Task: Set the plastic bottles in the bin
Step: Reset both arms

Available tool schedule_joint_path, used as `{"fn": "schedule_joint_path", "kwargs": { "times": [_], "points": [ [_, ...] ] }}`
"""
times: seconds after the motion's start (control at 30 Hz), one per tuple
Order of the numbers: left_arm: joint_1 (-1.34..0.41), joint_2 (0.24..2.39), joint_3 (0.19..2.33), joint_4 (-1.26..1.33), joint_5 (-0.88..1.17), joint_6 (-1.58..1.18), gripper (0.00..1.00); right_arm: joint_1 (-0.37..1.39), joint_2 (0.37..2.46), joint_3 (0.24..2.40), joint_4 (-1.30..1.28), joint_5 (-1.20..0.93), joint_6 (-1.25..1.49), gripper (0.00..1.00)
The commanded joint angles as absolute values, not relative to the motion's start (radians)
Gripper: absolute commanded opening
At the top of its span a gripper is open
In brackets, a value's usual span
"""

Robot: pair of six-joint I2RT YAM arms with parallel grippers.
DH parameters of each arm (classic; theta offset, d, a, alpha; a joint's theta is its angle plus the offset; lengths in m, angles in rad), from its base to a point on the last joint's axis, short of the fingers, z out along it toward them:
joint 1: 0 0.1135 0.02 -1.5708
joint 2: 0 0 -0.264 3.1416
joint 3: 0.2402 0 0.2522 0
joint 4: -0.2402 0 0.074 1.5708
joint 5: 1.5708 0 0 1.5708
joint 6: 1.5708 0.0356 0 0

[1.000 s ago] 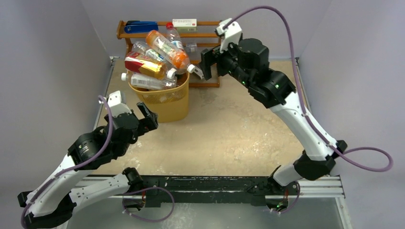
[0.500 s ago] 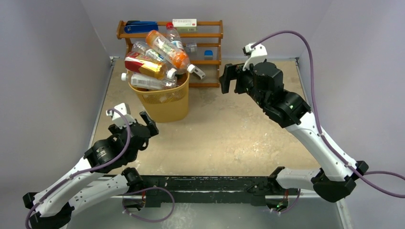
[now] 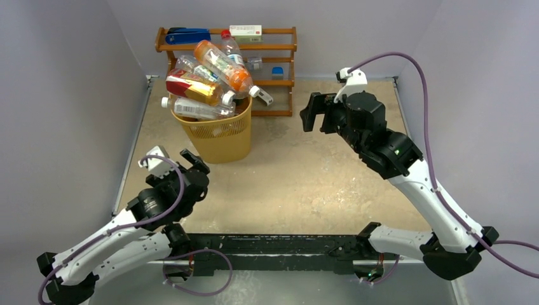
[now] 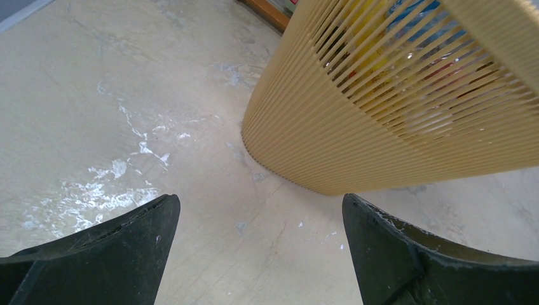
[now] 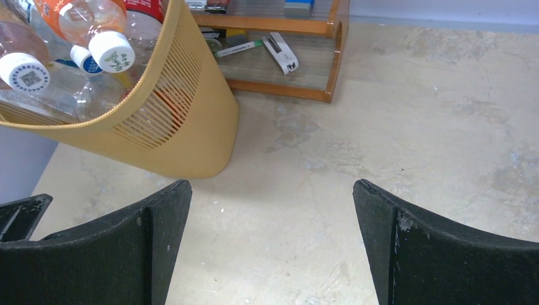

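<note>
The yellow mesh bin (image 3: 219, 135) stands at the back left, heaped above its rim with several plastic bottles (image 3: 206, 79); an orange one (image 3: 222, 63) lies on top with its white cap pointing right. My left gripper (image 3: 196, 160) is open and empty, well above the table just in front of the bin (image 4: 381, 95). My right gripper (image 3: 309, 113) is open and empty too, raised to the right of the bin and facing it. The right wrist view shows the bin (image 5: 184, 127) and white bottle caps (image 5: 111, 49) at upper left.
A brown wooden shelf rack (image 3: 283, 63) stands behind the bin against the back wall, with small boxes and a stapler on it. A white stapler-like item (image 5: 281, 52) lies on its lowest shelf. Grey walls close in both sides.
My right gripper has drawn back to the right, away from the bottle pile by the rack. My left arm has pulled back toward the near edge. Both stayed open.
</note>
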State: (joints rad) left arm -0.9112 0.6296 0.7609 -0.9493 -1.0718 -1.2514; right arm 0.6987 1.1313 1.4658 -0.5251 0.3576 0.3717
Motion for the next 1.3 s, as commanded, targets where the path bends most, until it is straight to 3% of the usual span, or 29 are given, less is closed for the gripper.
{"fn": "schedule_joint_path", "kwargs": {
  "times": [0.0, 0.3, 0.8, 0.9, 1.1, 1.27],
  "points": [
    [-0.897, 0.657, 0.703, -0.860, -1.122, -1.337, 0.99, 0.687, 1.094, 1.449, -0.522, 0.368, 0.392, 1.00],
    [-0.527, 0.615, 0.483, -0.599, -0.783, -1.203, 0.99, 0.678, 1.056, 1.393, -0.513, 0.346, 0.400, 1.00],
    [0.122, 0.904, 0.494, -0.211, -0.369, -0.918, 0.99, 0.604, 1.097, 1.238, -0.450, 0.367, 0.463, 1.00],
    [0.162, 0.935, 0.487, -0.146, -0.379, -0.873, 0.99, 0.554, 1.088, 1.195, -0.430, 0.409, 0.473, 1.00],
    [0.171, 0.966, 0.468, -0.027, -0.408, -0.780, 0.99, 0.357, 1.093, 1.095, -0.292, 0.240, 0.448, 1.00],
    [0.173, 1.073, 0.482, 0.042, -0.398, -0.699, 0.99, 0.293, 1.056, 0.962, -0.110, 0.244, 0.413, 1.00]
  ]
}}
